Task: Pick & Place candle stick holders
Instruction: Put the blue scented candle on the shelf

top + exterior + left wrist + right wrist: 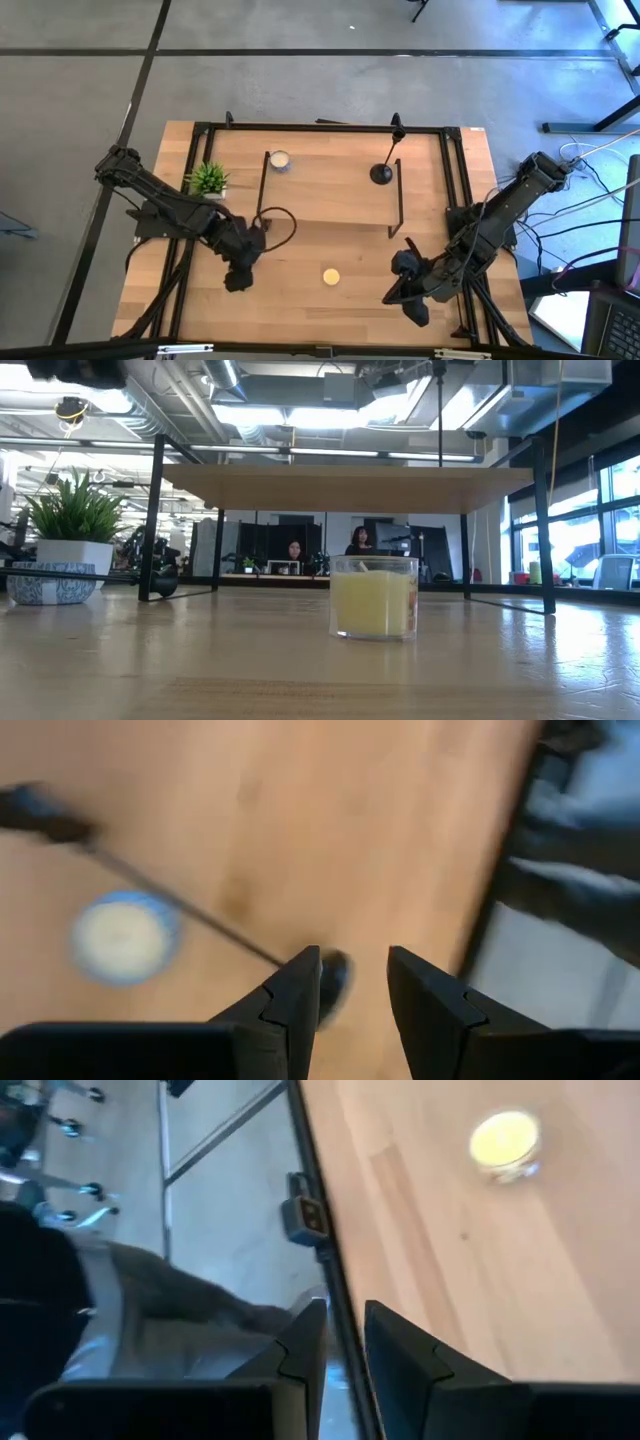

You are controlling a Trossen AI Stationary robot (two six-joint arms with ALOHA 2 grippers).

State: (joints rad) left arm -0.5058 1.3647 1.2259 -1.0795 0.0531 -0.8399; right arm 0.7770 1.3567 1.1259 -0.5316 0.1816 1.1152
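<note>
One candle stick holder [385,155] stands upright on its round base at the far right of the wood. One more shows as a thin black stem, at the left. My left gripper [238,280] hovers open, pointing steeply down. In the left wrist view [352,955] the left stem's round base [338,982] lies just beyond one finger. My right gripper [393,293] [345,1308] hangs open by the near right edge, with nothing between its fingers.
A yellow candle in a glass [330,277] [373,596] [505,1140] sits near centre front. A pale candle [280,160] [122,935] sits beside the left stem's far end. A potted plant [208,178] stands far left. The low view shows the black-legged wooden shelf [345,488].
</note>
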